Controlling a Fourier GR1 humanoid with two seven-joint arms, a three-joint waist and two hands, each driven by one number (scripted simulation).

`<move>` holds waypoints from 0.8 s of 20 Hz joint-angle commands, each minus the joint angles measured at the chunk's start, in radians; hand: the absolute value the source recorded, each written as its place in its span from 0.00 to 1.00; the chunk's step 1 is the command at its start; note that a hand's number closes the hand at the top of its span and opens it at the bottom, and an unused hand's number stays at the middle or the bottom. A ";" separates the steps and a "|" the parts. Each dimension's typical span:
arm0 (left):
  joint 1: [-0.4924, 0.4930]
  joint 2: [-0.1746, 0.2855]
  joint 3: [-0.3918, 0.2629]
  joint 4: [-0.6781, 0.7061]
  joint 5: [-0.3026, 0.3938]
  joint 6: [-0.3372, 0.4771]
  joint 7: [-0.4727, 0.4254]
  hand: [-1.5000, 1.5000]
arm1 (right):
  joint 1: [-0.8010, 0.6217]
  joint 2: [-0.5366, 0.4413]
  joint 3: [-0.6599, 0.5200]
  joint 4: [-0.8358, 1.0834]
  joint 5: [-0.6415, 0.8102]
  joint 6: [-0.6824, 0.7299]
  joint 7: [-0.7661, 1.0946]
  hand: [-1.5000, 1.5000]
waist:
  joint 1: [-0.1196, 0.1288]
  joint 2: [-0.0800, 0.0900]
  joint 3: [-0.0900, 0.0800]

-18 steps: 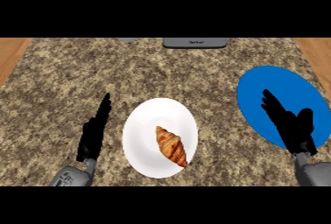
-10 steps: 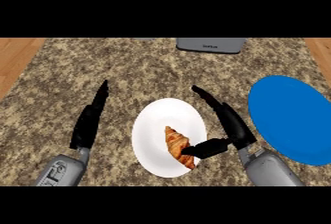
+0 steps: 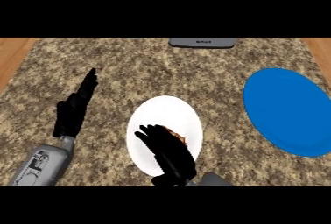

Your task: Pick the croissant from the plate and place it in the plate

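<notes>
**A:** ok so where's the croissant (image 3: 178, 135)?

**B:** On the white plate (image 3: 161, 109), mostly buried under the right hand (image 3: 167, 153). Only a brown sliver pokes out. Can't tell if it has hold of it, tbh.

**A:** And the rest?

**B:** The left hand (image 3: 72, 113) is left of the white plate, flat and straight. The blue plate (image 3: 287, 111) sits well to its right. There's a grey thing (image 3: 202, 42) beyond it, cut off.

The right hand (image 3: 167, 151) covered most of the croissant (image 3: 177, 135); only a brown sliver showed on the white plate (image 3: 171, 109). A grey object (image 3: 200, 42) was cut off at the view's top edge.
</notes>
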 commanded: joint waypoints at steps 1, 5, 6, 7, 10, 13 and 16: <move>-0.019 0.007 0.022 -0.002 0.002 0.000 0.036 0.50 | 0.032 0.073 0.152 0.044 0.269 -0.108 0.114 0.00 | -0.035 -0.001 0.004; 0.035 0.038 0.045 -0.087 0.020 -0.031 0.052 0.50 | -0.079 0.090 0.130 -0.086 0.388 0.008 0.274 0.00 | -0.024 -0.002 0.004; 0.036 -0.004 0.035 -0.026 -0.024 0.010 -0.007 0.50 | -0.019 0.076 0.158 -0.168 0.443 0.056 0.298 0.00 | -0.040 0.000 0.004; 0.035 0.019 0.053 -0.025 -0.003 -0.025 0.011 0.50 | -0.048 0.091 0.129 -0.218 0.462 0.135 0.365 0.00 | -0.040 0.000 0.004; 0.032 -0.002 0.040 -0.024 -0.013 -0.006 0.018 0.50 | -0.102 0.089 0.122 -0.270 0.463 0.401 0.494 0.00 | -0.046 -0.003 0.003; 0.015 0.008 0.051 -0.017 -0.006 -0.019 0.017 0.50 | -0.141 0.093 0.142 -0.264 0.415 0.609 0.635 0.00 | -0.039 -0.003 0.001; 0.014 0.009 0.058 -0.013 -0.006 -0.032 0.018 0.50 | -0.158 0.093 0.118 -0.391 0.337 0.783 0.771 0.00 | -0.035 -0.001 0.003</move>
